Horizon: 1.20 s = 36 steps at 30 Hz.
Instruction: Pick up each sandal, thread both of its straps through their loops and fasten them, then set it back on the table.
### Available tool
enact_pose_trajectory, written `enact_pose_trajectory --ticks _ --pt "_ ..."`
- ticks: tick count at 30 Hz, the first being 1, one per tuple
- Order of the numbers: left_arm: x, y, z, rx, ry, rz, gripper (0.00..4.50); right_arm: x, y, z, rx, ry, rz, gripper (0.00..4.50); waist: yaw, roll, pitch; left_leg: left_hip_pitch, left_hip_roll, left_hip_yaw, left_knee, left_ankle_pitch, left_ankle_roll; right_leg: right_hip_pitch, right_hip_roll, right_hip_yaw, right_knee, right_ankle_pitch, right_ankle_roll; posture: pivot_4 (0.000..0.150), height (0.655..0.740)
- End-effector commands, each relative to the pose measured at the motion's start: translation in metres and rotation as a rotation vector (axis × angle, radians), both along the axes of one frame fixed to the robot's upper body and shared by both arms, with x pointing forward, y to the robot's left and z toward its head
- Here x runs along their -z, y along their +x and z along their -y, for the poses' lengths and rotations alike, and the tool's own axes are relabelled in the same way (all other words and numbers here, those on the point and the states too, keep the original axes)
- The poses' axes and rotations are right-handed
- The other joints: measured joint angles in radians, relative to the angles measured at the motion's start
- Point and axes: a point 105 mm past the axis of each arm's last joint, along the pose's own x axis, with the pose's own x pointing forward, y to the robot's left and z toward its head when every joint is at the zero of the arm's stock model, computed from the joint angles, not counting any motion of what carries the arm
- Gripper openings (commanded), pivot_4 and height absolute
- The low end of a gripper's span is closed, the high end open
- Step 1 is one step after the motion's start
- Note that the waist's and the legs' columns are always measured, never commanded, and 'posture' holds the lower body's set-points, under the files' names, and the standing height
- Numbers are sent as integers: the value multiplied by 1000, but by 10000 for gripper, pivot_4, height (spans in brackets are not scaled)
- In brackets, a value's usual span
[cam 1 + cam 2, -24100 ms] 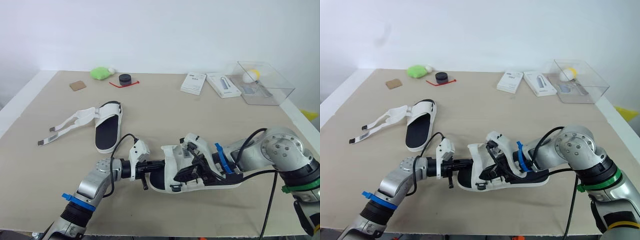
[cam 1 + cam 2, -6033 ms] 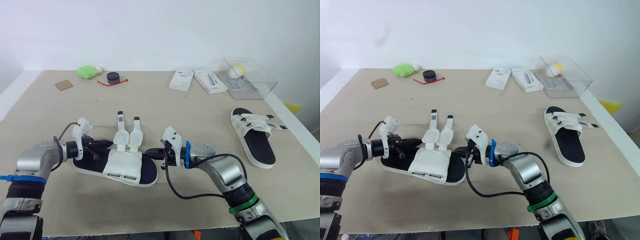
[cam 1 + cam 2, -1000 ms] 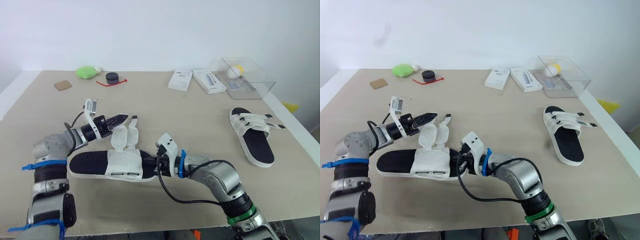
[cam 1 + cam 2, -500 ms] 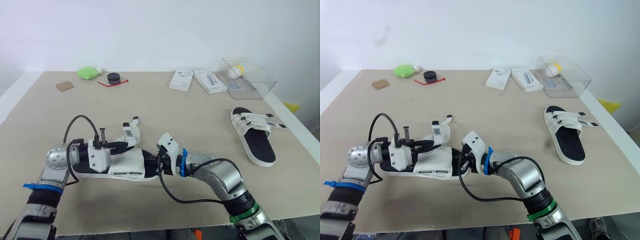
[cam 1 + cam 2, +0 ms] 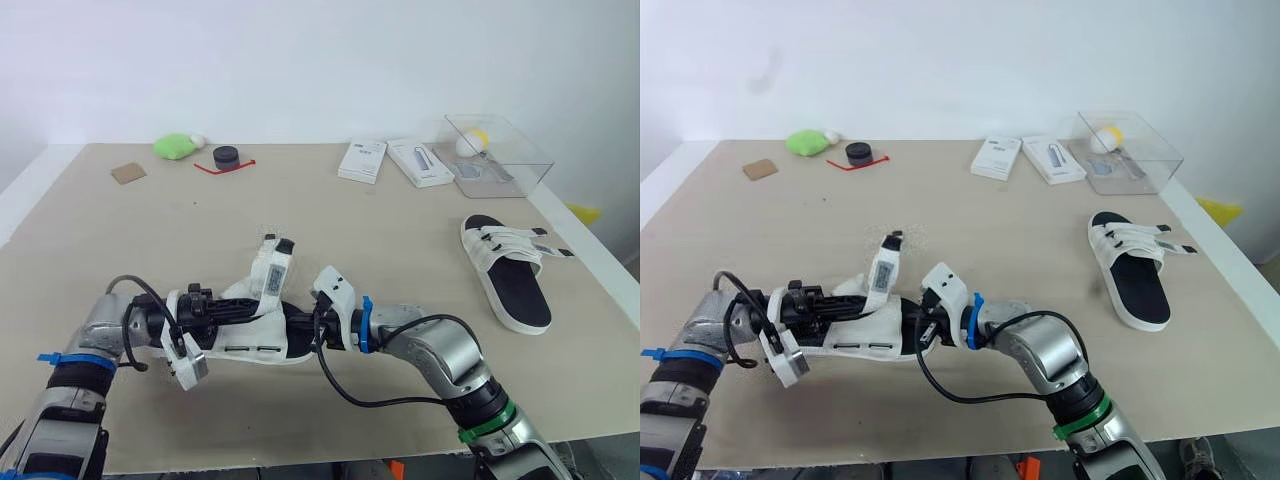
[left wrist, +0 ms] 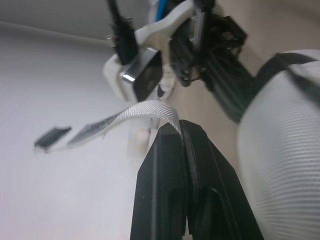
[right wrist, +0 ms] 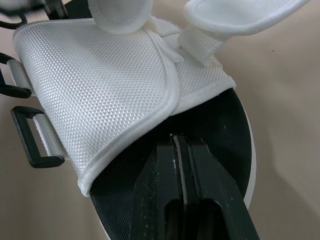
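Looks like the threading step. The left gripper (image 6: 181, 128) pinches a loose strap (image 6: 145, 111), and the right gripper (image 7: 176, 142) is shut tight, resting on the sandal (image 7: 100, 75), low over the table (image 5: 400, 230). Next job's probably steering the strap tip into its loop (image 7: 23, 137).

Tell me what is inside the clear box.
Inside the box: a yellow-and-white round thing and a flat grey item. What these are, and anything beneath them, cannot be seen.

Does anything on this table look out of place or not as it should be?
The near sandal is unfastened: a strap sticks up, the left gripper pinches strap webbing, and its black loops are empty. The sandal on the right looks fastened and lies flat.
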Motion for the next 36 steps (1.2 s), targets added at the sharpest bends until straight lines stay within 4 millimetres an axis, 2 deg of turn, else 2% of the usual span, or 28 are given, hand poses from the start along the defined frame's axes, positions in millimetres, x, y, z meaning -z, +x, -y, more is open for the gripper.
enact_pose_trajectory --ticks 1,6,12,13,15,22,23,27,31,36 --pt "-7 5 -6 -28 -23 23 651 12 4 8 37 -58 -22 0 0 0 0 1 0 0 0 0 0 0 0 0 0 0 0 1500 7400" --pt "-8 3 -4 -13 -11 46 651 12 4 8 37 -54 -18 0 1 0 0 1 0 0 0 0 0 0 0 0 0 -1 0 1500 7400" --pt "-8 11 -10 -50 -56 -2 651 12 5 9 41 -56 -14 0 2 0 0 2 0 0 0 0 0 0 0 0 0 -1 0 1500 7400" --pt "-6 12 -11 -50 -52 -18 4493 12 5 9 41 -56 -14 0 2 0 0 2 0 0 0 0 0 0 0 0 0 -1 0 1500 7400" --pt "-10 13 -11 -61 -91 -53 8988 12 5 9 43 -57 -13 0 2 0 0 2 0 0 0 0 0 1 0 0 0 -1 0 1500 7400" --pt "-22 5 -19 -116 -157 -200 41351 13 3 11 45 -59 -14 0 1 0 0 2 1 0 0 0 -1 -1 0 0 3 -3 -1 1500 7400" --pt "-24 5 -21 -136 -170 -230 43991 14 2 11 44 -59 -15 0 1 0 0 3 1 0 -1 0 -1 -1 0 0 4 -3 -2 1500 7400" --pt "-42 18 -35 -296 -329 -506 43991 14 2 11 40 -61 -16 0 -1 0 1 3 2 1 -1 -1 -1 -1 -1 -1 4 -6 -3 1500 7400" --pt "-31 16 -43 -393 -344 -762 43991 15 1 12 34 -65 -19 0 -1 -1 1 3 4 1 -1 -1 0 -2 -1 -3 4 -9 -6 1500 7400" --pt "-37 25 -59 -493 -612 -1220 43991 15 2 12 30 -70 -20 0 0 -3 3 3 5 2 -1 -2 0 -2 -1 -4 4 -11 -5 1500 7400"
